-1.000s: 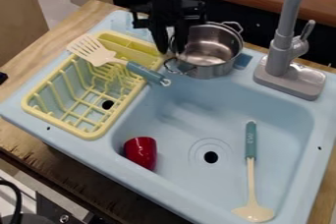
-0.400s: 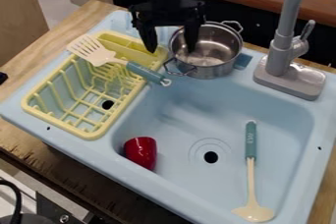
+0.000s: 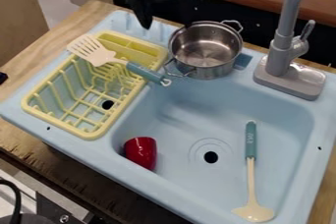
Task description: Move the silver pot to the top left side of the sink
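Pale wood surrounds your blue sink (image 3: 183,105). Your silver pot (image 3: 207,51) sits at the sink's top middle; your gripper (image 3: 167,22), spread and empty, hangs above the sink's back edge.

The sink (image 3: 177,179) is showing pale blue, the rack (image 3: 85,134) yellow — the pot (image 3: 207,69) is gleaming silver, the cup (image 3: 141,152) red. Spatula (image 3: 98,57) and spoon (image 3: 254,213) are pairing cream heads with teal handles — the faucet (image 3: 281,51) is wearing grey, the gripper (image 3: 167,24) black, the counter (image 3: 26,142) brown wood grain.

The 2-handled silver pot (image 3: 206,53) stands upright on the sink's back rim (image 3: 160,34).
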`<act>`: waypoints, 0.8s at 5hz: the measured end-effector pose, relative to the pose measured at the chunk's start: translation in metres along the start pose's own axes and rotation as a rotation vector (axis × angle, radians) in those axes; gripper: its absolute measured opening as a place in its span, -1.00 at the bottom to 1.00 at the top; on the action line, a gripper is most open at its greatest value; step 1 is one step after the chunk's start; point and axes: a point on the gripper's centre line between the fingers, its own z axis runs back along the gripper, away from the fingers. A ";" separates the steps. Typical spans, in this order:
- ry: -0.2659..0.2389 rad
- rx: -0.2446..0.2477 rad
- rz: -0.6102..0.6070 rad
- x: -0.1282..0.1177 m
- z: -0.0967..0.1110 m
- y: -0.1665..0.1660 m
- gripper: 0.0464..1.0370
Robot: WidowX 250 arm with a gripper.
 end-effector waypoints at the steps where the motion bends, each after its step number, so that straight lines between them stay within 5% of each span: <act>1: -0.016 0.021 -0.077 -0.008 0.009 -0.005 0.92; 3: -0.030 -0.014 -0.414 -0.033 0.005 -0.015 0.92; 4: 0.009 -0.029 -0.480 -0.038 0.006 -0.006 0.92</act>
